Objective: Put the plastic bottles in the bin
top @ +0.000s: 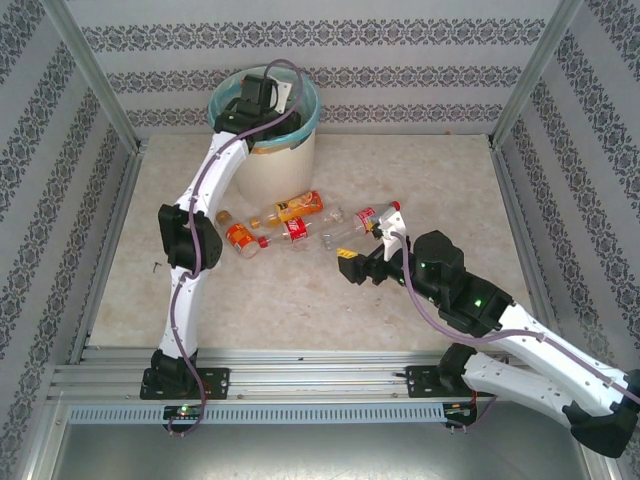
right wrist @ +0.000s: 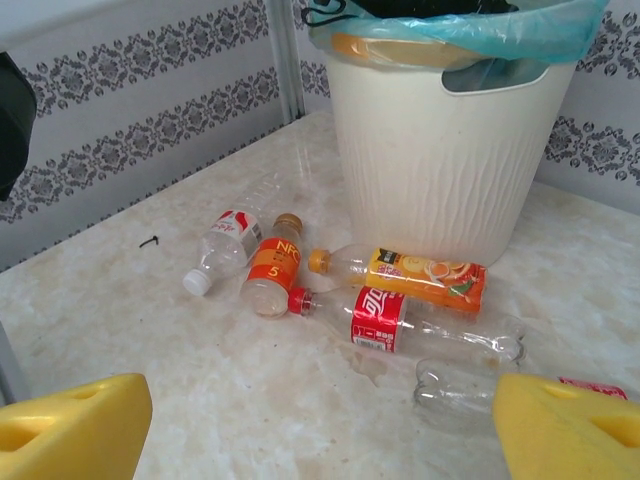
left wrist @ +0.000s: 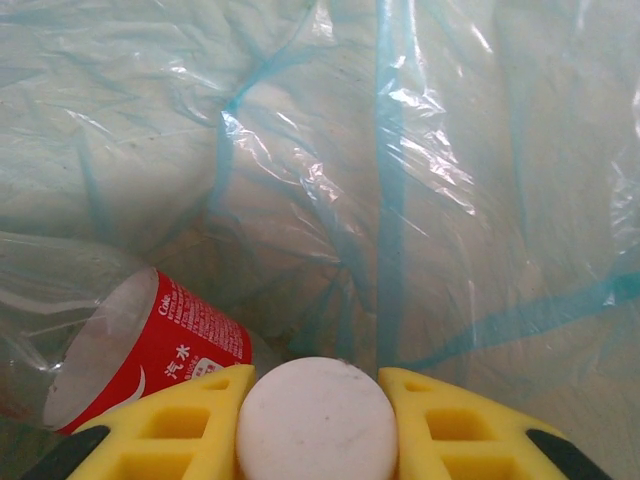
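So the left pincer point(left wrist: 316, 395) is inside the bin point(top: 290, 165) at the far edge of the surface point(top: 450, 180), pinching a white-ended bottle point(left wrist: 316, 440). Probably best to let go fully, then lift straight up so the bag point(left wrist: 420, 160) doesn't snag. The right pincer point(right wrist: 323, 410) is spread wide by a clear bottle point(right wrist: 460, 385) mid-surface.

You had a pale counter point(top: 300, 310); the bin point(top: 288, 168) stood at its back, and plastic bottles point(top: 298, 208) lay just before it.
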`<action>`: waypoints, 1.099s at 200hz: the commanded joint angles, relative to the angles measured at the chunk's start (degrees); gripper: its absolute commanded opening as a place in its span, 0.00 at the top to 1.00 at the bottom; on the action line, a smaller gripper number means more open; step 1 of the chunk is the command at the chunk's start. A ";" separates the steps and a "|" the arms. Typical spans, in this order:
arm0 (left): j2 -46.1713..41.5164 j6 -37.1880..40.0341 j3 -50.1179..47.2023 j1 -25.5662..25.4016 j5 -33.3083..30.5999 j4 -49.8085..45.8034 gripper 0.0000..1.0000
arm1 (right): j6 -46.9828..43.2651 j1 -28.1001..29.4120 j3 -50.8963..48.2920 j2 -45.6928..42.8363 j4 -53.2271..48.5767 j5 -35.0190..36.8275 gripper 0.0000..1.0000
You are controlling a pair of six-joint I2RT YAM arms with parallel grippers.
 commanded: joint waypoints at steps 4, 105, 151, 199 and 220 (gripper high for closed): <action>-0.14 -2.87 3.69 1.13 2.26 -4.04 0.58 | 0.88 -0.52 2.76 0.60 0.31 -0.72 0.12; -12.22 -6.11 4.91 1.64 2.93 4.05 0.31 | 1.39 -0.26 3.92 3.82 1.33 -1.41 0.13; -21.04 -6.39 1.13 1.45 2.23 2.42 0.31 | 2.41 -0.26 6.77 8.58 -1.12 1.03 0.15; -45.07 -7.17 -34.80 -1.04 0.31 15.30 0.32 | 9.61 -3.52 13.25 19.29 -8.36 10.04 0.17; -57.37 -6.29 -52.67 -3.81 -0.65 24.99 0.31 | 19.09 -9.57 12.83 23.04 -8.47 11.55 0.18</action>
